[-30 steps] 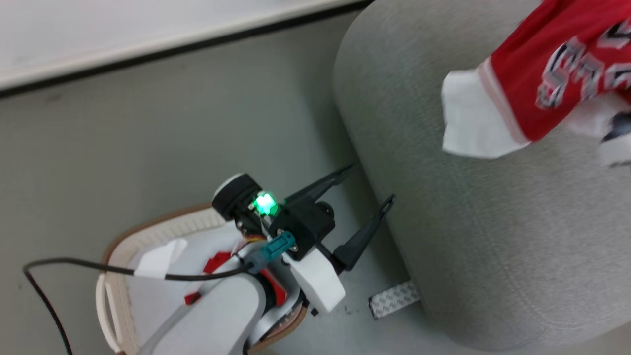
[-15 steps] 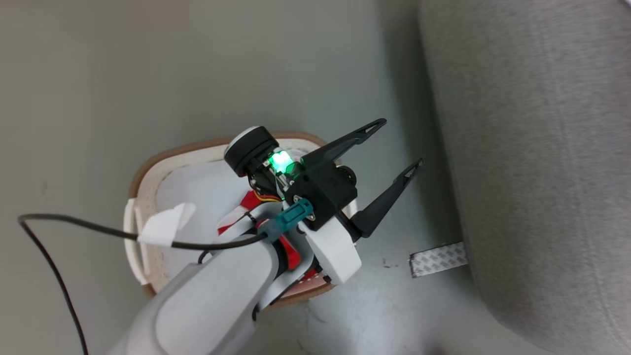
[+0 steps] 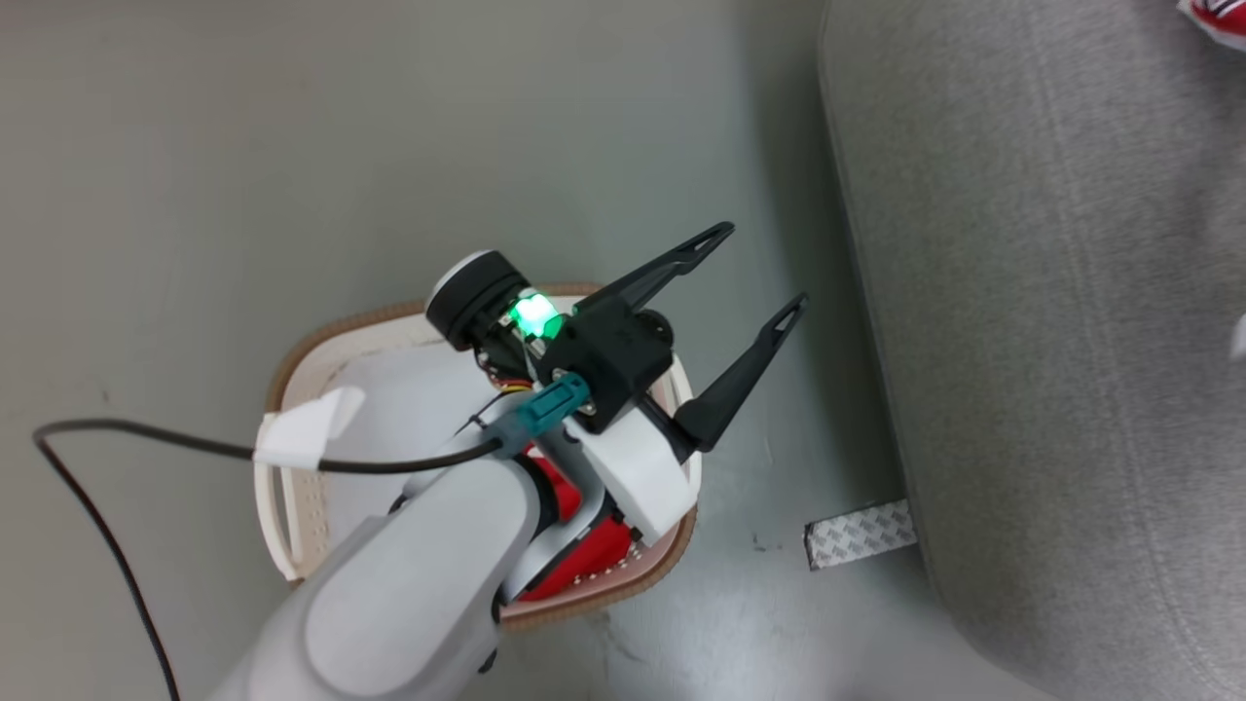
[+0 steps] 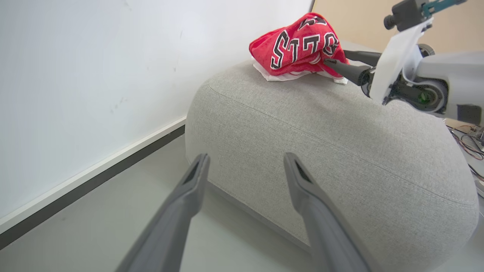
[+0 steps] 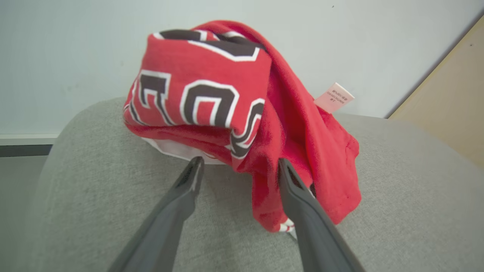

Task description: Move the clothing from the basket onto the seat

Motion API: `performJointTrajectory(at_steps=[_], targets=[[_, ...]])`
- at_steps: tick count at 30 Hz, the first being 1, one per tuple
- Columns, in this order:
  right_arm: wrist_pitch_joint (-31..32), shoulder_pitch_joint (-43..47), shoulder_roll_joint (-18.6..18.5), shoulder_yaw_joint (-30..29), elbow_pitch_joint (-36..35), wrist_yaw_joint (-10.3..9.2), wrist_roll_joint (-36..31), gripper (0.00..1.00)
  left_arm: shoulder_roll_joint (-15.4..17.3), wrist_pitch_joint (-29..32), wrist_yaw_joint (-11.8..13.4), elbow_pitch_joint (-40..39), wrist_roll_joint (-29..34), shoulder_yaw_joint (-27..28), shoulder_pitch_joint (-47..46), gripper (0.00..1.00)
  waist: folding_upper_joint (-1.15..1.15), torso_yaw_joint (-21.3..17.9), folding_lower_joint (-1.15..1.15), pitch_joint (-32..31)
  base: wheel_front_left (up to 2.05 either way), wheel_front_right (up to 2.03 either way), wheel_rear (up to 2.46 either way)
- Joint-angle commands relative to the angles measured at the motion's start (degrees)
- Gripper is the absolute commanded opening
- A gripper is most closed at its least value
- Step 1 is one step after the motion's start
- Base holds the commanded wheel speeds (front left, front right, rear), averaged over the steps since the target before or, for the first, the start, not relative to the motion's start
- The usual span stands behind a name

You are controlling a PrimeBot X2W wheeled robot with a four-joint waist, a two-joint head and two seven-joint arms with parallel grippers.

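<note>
Head view: your left hand (image 3: 762, 265) hangs spread over the basket (image 3: 321, 336); right wrist view: your right hand (image 5: 239, 161) gapes at the clothing (image 5: 204, 94) on the seat (image 5: 94, 181).

A red lettered garment (image 5: 211, 102) lies bunched on the grey seat (image 5: 94, 196), while more red cloth (image 3: 574, 560), probably clothing, sits in the cream basket (image 3: 292, 487) nearby.

Lab-like room: bare grey floor (image 3: 292, 146), plain white wall (image 4: 75, 75), loose wires (image 4: 468, 140)

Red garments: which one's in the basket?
The red garment beneath the left forearm, inside the basket; the black-lettered garment lies on the seat.
</note>
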Motion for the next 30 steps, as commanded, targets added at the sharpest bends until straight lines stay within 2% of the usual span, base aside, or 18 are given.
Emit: performJointTrajectory(at_steps=[1, 8, 15, 22, 30], targets=[[-0.16, 2.5, 0.79, 0.7, -1.37, -0.14, 0.87, 1.0, 0.3, -0.61, 0.22, 0.12, -0.31, 0.21, 0.9, 1.0, 0.0, -0.5, 0.0, -1.4, 0.0, 0.0, 0.0], [-0.18, 14.94, 3.55, 10.46, -13.03, -0.14, 5.82, 1.0, 1.09, -2.75, 3.31, 1.69, -2.52, 2.1, 5.82, 1.0, 0.0, -1.0, 0.0, -8.46, 0.0, 0.0, 0.0], [-0.11, 24.94, 4.18, 19.27, -21.63, -0.14, 9.88, 1.0, 2.52, -7.13, 7.57, 3.94, -3.43, 4.27, 12.85, 1.0, 0.0, 1.31, 0.0, -16.8, 0.0, 0.0, 0.0], [-0.11, 31.87, 4.31, 24.06, -24.39, -0.14, 11.47, 1.0, 4.06, -11.82, 11.89, 6.93, -5.26, 7.19, 20.68, 1.0, 0.0, 5.0, 0.0, -24.25, 0.0, 0.0, 0.0], [-0.12, 38.15, 4.35, 26.46, -24.44, -0.14, 11.56, 1.0, 5.45, -16.0, 16.54, 9.11, -6.02, 10.04, 29.36, 1.0, 0.0, 7.59, 0.0, -30.12, 0.0, 0.0, 0.0]])
